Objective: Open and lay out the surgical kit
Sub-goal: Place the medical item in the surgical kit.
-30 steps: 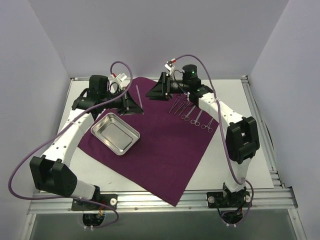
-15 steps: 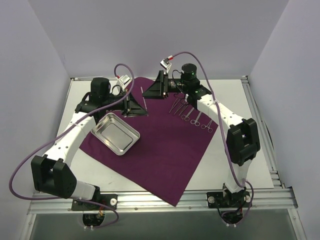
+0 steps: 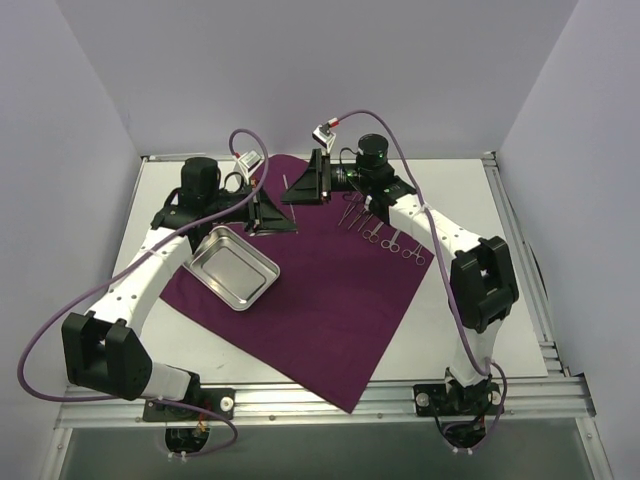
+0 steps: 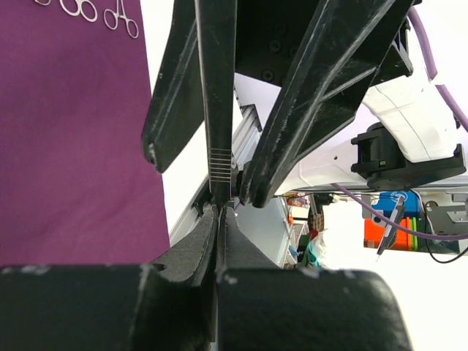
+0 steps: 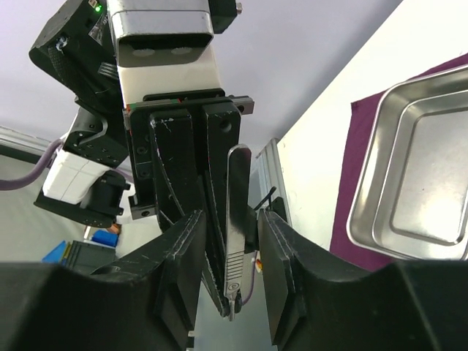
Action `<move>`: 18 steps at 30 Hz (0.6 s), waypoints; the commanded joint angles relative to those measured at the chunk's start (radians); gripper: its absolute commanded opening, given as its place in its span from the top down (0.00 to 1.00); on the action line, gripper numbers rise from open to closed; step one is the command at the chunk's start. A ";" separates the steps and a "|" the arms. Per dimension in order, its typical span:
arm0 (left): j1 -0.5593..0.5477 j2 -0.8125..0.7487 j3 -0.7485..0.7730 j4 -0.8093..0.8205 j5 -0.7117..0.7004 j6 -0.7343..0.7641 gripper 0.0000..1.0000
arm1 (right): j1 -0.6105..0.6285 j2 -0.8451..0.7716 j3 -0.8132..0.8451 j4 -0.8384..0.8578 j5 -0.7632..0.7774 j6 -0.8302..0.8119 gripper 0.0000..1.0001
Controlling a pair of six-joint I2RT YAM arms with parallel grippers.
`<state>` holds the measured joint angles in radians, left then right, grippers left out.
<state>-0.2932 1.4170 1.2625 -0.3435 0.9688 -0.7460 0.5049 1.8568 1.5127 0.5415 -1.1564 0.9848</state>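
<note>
We see the left gripper (image 4: pixel 221 210) clamped shut on a thin steel scalpel handle, held in the air above the 11 o'clock corner of the purple cloth (image 3: pixel 330 310). The right gripper (image 5: pixel 230 219) has its fingers parted on either side of the scalpel handle and is not yet closed on it. The steel tray (image 3: pixel 250 248) sits on the cloth toward 9 o'clock, and the ring-handled instruments (image 3: pixel 385 232) lie in a row toward 1 o'clock.

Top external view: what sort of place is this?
Probably a robot test cell in a lab, not an operating room: a white table on an aluminium frame, plain walls closing three sides, and the left arm and right arm bolted at its near edge.
</note>
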 commanded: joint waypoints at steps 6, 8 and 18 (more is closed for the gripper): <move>-0.003 -0.043 -0.020 0.090 0.042 -0.019 0.98 | 0.004 -0.047 -0.005 0.123 -0.046 0.045 0.71; -0.003 -0.043 -0.022 0.093 0.045 -0.019 0.98 | 0.004 -0.047 -0.005 0.124 -0.046 0.048 0.81; 0.011 -0.044 -0.028 0.051 0.010 0.019 0.66 | 0.006 -0.047 0.047 -0.099 0.006 -0.076 1.00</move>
<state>-0.2932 1.4071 1.2346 -0.2989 0.9916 -0.7536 0.5056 1.8568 1.5089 0.5373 -1.1610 0.9928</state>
